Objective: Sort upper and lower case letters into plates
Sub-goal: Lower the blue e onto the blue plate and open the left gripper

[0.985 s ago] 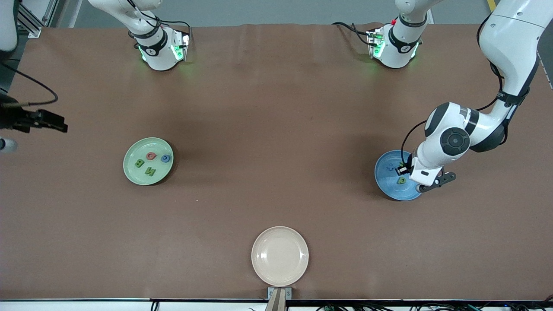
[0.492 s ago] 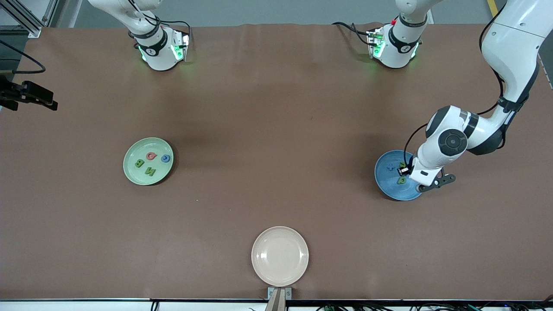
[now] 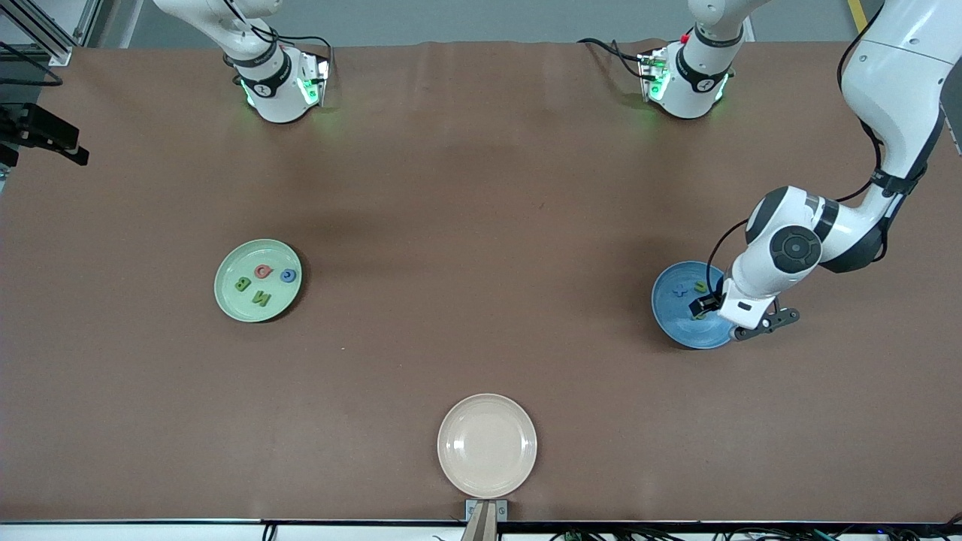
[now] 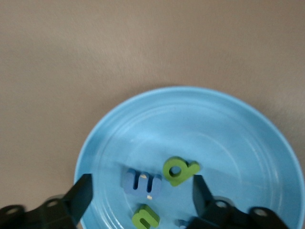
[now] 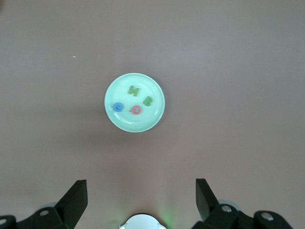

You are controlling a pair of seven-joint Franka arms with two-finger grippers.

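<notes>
Left gripper hangs over the round blue plastic plate, jaws spread wide, nothing held. Small foam letters lie on that plate. Right gripper waits high with jaws apart, the round pale green plastic plate at its twelve o'clock.

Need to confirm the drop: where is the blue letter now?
The blue letter lies in the blue plate at the left arm's end of the table, beside two green letters, under the left gripper.
</notes>
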